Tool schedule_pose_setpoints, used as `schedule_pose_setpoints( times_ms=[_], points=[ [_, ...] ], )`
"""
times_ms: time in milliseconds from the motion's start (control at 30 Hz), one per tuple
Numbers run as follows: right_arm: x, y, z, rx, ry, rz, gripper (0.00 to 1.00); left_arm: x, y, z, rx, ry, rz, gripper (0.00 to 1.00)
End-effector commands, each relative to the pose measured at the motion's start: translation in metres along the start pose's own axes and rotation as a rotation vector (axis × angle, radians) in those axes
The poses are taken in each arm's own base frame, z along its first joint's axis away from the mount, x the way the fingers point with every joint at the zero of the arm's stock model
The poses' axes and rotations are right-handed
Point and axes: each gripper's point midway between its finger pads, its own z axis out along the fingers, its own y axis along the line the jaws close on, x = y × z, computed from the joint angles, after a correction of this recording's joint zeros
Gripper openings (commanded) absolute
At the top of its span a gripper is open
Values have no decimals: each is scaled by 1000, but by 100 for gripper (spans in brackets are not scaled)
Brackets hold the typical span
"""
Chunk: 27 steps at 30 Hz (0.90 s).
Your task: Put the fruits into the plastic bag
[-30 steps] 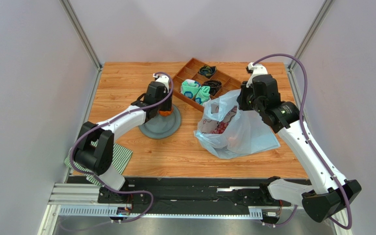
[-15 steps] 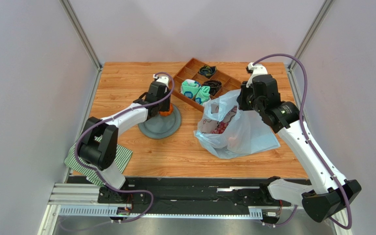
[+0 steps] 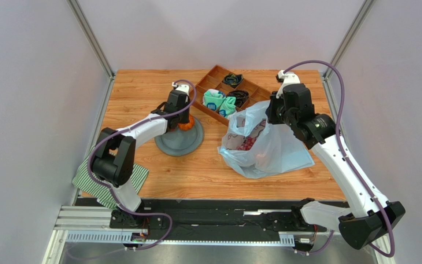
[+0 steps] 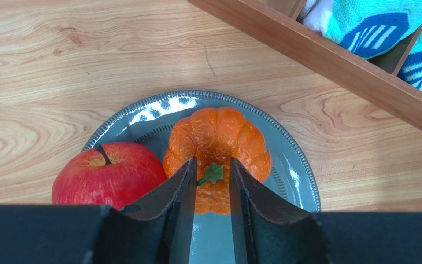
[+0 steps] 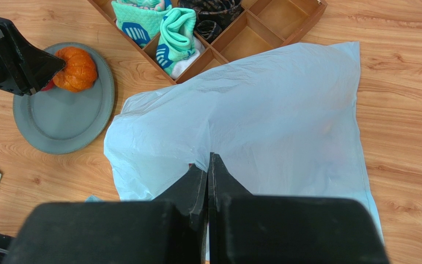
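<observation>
**While pinching the bag's edge, straddling the ribbed fruit's stem**

While holding up one edge of the plastic bag (image 5: 274, 121) on the right, hovers on the left over the grey plate (image 4: 293, 165). Reaches with the left arm (image 3: 141, 129) forward and to the right, from an elbow poised above the green-striped cloth (image 3: 136, 176) at the bench's near-left corner. Dips the wrist over the plate's far side.

Sets the left fingers (image 4: 183, 203) a narrow gap apart, one on each side of the small green stem atop the ribbed orange fruit (image 4: 218, 129). Tips low over the fruit's crown, with a sliver of space on either side of the stem and no pinch to be seen. On the same plate, just beside the ribbed fruit and seemingly touching it, the red apple (image 4: 108, 173).

Stretches the right arm (image 3: 340, 165) from the near-right corner in a long diagonal, folding the wrist over the bag's far top edge. Presses the right fingers (image 5: 196, 187) together on a fold of the thin blue film. Holds that edge off the bench (image 5: 406, 82), with the rest of the bag slumped on the wood to the right of the plate.

Through the film from above, reddish shapes; cannot tell print from fruit. Behind plate and bag, the wooden tray (image 3: 218, 82) with its teal cloth (image 3: 218, 102).
</observation>
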Motion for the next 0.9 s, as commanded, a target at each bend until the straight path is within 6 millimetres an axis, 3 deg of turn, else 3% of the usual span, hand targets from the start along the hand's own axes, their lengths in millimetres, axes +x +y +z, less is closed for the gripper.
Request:
schedule_pose_setpoints(
  times_ms=[0, 300, 400, 600, 867],
  points=[
    [-13, 2, 1, -5, -37, 11, 0, -19, -3, 2, 11, -45, -14, 34],
    [-12, 3, 2, -4, -35, 10, 0, -13, -3, 6, 12, -28, -22, 30],
    [-13, 2, 2, -2, -38, 10, 0, -10, -6, 7, 21, -15, -22, 16],
    [-13, 1, 1, 5, -40, 7, 0, -13, -17, 2, 94, -41, -16, 1],
    [-12, 0, 2, 10, -39, 8, 0, -33, -43, -15, 255, -119, -24, 0]
  ],
)
